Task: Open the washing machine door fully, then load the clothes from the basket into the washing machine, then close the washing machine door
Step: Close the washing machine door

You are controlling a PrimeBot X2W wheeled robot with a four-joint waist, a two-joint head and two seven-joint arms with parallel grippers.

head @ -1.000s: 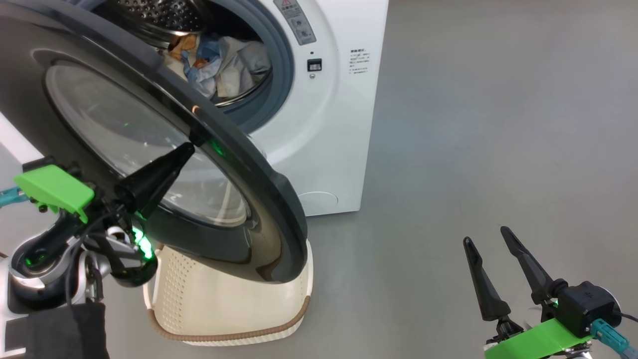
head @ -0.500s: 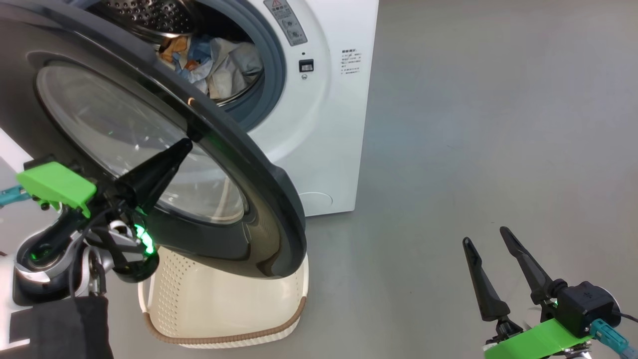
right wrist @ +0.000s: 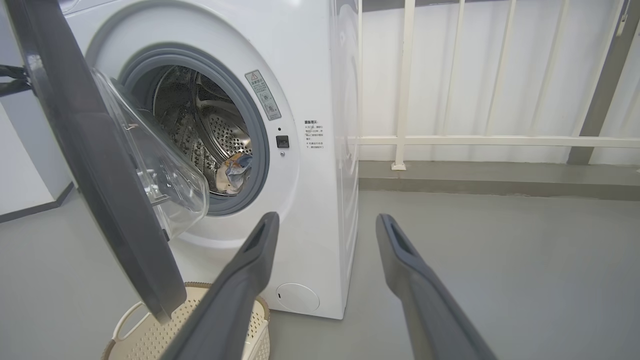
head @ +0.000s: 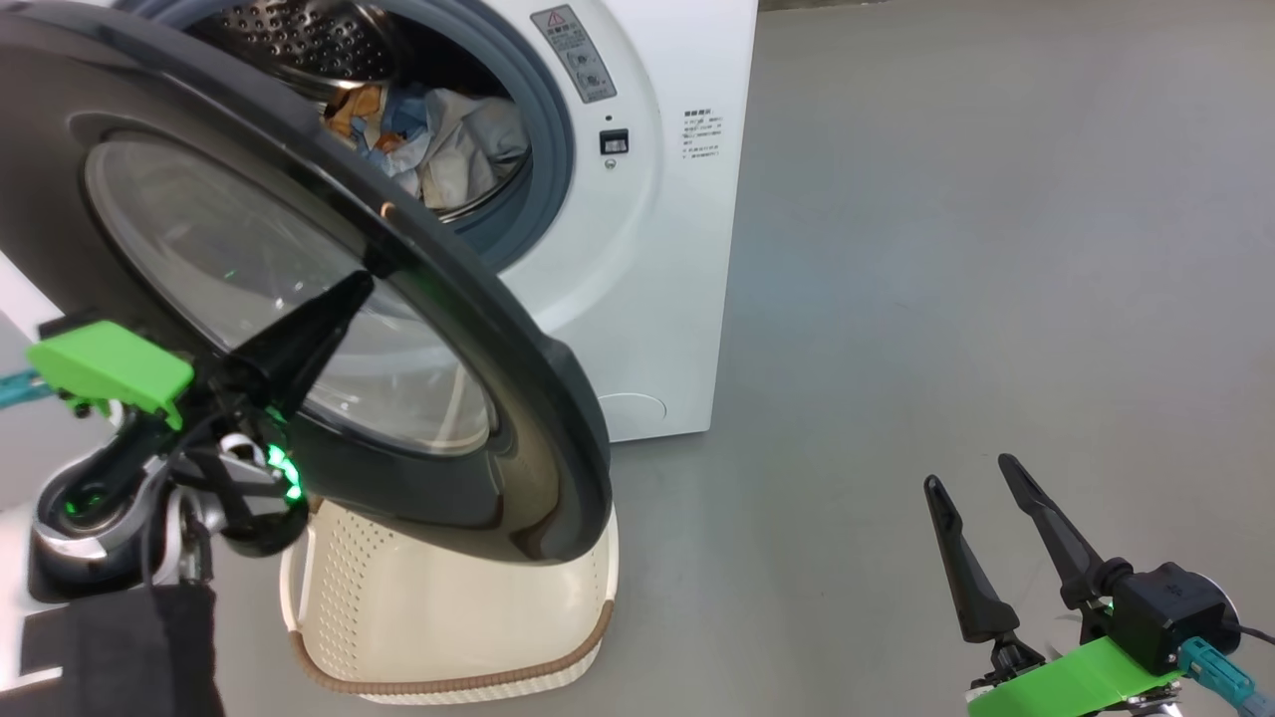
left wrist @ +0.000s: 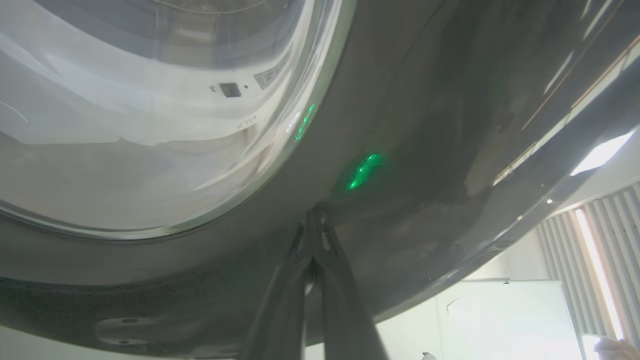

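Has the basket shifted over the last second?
No. Against the round cap on the washing machine, the basket sits where it did; both slid slightly left together, so the camera moved.

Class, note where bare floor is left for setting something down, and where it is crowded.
Free: the grey floor right of the washing machine, up to the right gripper. Crowded: in front of it, where the door overhangs the basket and the left gripper touches the door.

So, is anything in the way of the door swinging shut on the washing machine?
Nothing visible does. The clothes lie inside the drum, and the basket sits on the floor, seemingly lower than the bottom edge of the washing machine door.
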